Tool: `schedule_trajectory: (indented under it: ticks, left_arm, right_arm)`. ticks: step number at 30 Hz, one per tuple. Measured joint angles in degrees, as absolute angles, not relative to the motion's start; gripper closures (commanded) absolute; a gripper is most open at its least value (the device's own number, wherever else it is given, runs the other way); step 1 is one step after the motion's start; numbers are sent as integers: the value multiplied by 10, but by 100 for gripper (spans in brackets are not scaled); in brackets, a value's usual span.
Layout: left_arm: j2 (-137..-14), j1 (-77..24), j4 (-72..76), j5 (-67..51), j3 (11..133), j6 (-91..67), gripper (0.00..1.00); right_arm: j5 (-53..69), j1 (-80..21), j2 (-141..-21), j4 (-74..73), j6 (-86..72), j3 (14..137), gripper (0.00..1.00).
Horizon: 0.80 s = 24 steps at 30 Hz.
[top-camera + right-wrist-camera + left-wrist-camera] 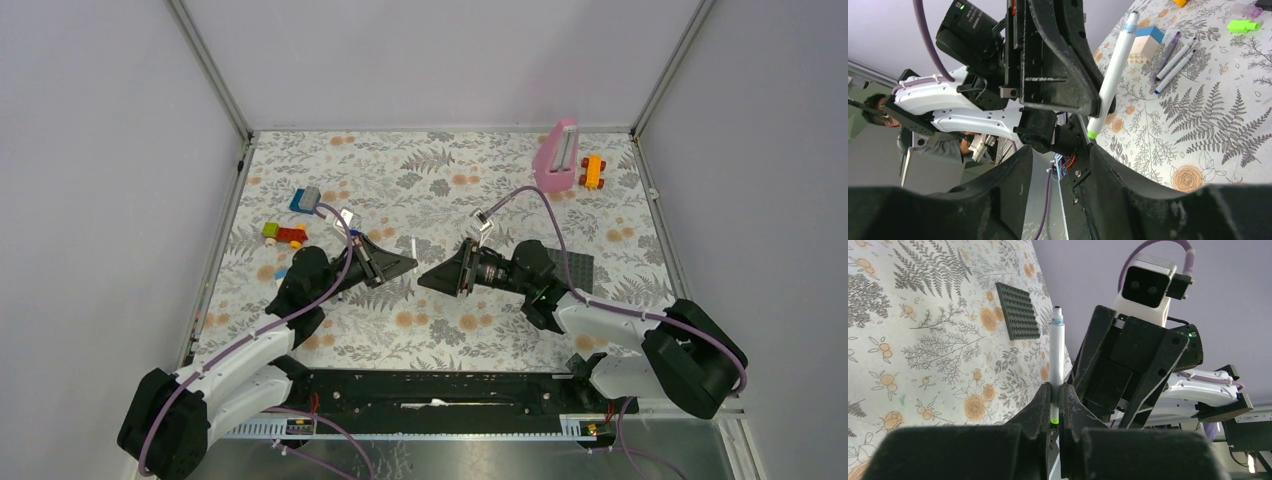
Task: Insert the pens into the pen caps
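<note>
left pincer (pixel 1055 390) clamped tight on white pen (pixel 1057 350), right pincer (pixel 1060 165) half open gripping nothing, green cap (pixel 1243 25) lying on floral worktop (pixel 1228 125), near loose pens (pixel 1175 59)

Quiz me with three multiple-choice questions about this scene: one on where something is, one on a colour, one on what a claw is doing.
1. Where is the green cap?
A) lying on the table
B) pushed onto a pen
C) held in a claw

2. What colour is the lower tip of the pen that is held in the air?
A) red
B) green
C) yellow

3. What is the left gripper doing?
A) open and empty
B) shut on the pen
C) shut on nothing

Answers:
1 A, it lies loose on the flowered cloth, beneath the left arm.
2 B, the end just past the fingers is bright green.
3 B, both fingers press against the white barrel.
</note>
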<state>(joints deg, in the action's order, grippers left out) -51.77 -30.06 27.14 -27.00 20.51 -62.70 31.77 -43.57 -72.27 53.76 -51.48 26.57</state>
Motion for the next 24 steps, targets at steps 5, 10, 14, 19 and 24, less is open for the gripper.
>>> schedule_trajectory:
  ticks: [5,10,14,19,24]
  left_arm:
    - [-512,-301,299,-277,194,-643,100]
    - [-502,-301,313,-282,189,-651,100]
    - [-495,-301,319,-283,186,-656,100]
    - [-495,-301,324,-286,181,-657,100]
    - [-495,-301,329,-286,178,-659,100]
  right_arm:
    - [305,-451,-749,539,-515,280,54]
    - [293,-455,-763,542,-515,281,54]
    - [289,-456,-774,545,-515,284,55]
    - [281,-459,-782,548,-522,294,59]
    - [279,-460,-787,552,-526,302,62]
